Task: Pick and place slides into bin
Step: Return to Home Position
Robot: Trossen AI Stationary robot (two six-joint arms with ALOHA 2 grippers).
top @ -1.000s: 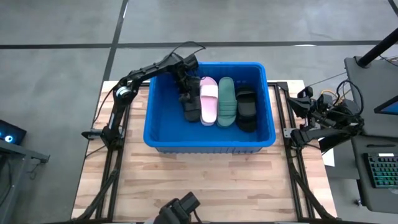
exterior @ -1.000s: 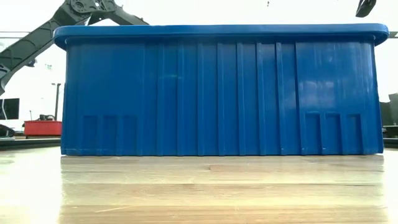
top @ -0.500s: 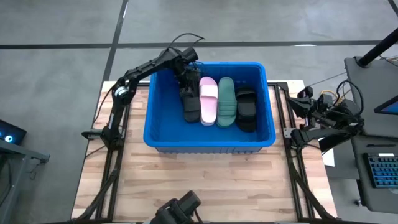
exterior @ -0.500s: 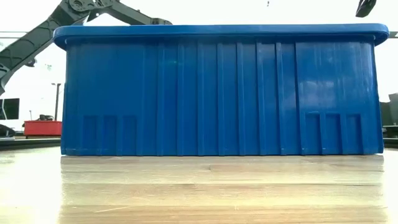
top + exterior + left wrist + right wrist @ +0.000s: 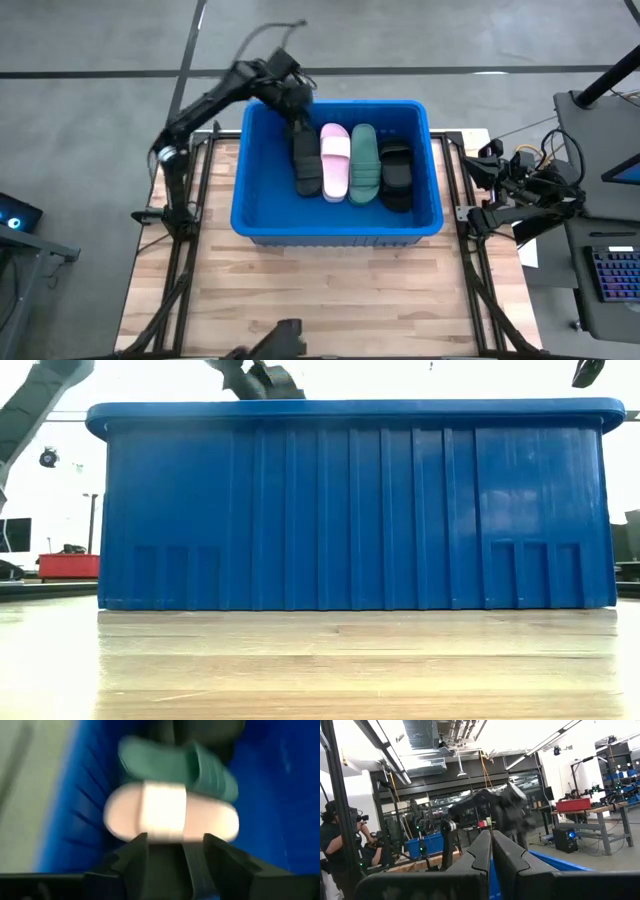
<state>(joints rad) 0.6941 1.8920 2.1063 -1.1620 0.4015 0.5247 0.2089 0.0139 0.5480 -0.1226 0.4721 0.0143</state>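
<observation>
— Four slides (image 5: pixel 335 160) show side by side in the blue bin (image 5: pixel 262 205) on the wooden table (image 5: pixel 330 290); from table level, the bin's near wall hides them.

— Left gripper (image 5: pixel 295 100) hangs over the far rim, jaws apart, empty; right gripper (image 5: pixel 491 847), jaws together, waits off the table's right edge, by a desk (image 5: pixel 610 270).

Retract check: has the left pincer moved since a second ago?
Yes. The left pincer drew up and back from over the black slide beside the pink slide, toward the far rim of the bin.
</observation>
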